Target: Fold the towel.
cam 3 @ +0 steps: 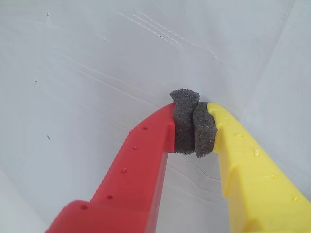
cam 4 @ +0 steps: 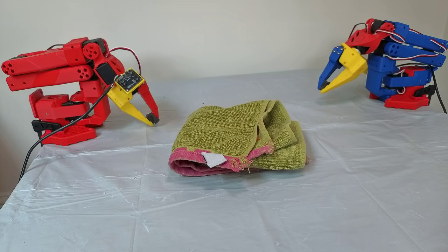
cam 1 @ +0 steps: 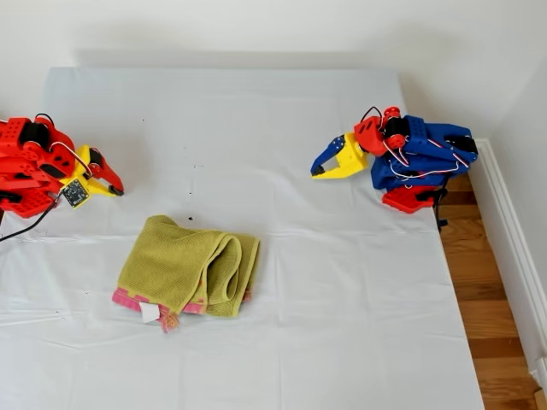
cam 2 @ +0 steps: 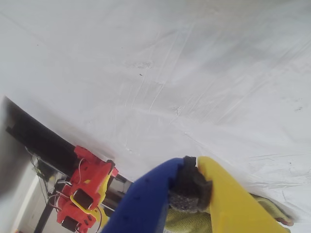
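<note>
My first pincer [cam 1: 320, 172], blue and yellow, is pressed together on nothing, its foam pads [cam 2: 190, 190] meeting, and it hangs folded back near its base at the exterior view's right; my second pincer [cam 1: 118, 190], red and yellow, is likewise squeezed together and empty, drawn in at the exterior view's left. I judge both arms are parked clear because the fold looks done: the towel [cam 1: 190, 267] lies as a compact yellow-green bundle on the white cloth of the desk [cam 1: 359, 325], between the two arms and nearer the second pincer, touching neither. Its layers are stacked rather loosely, with rolled edges showing toward the exterior view's right and the pink hem [cam 4: 196, 163] with a small white label [cam 4: 213, 159] turned to the desk's front edge. By count: one towel, two arms, two pincers, one label; a black cable [cam 4: 52, 134] trails from the red arm
</note>
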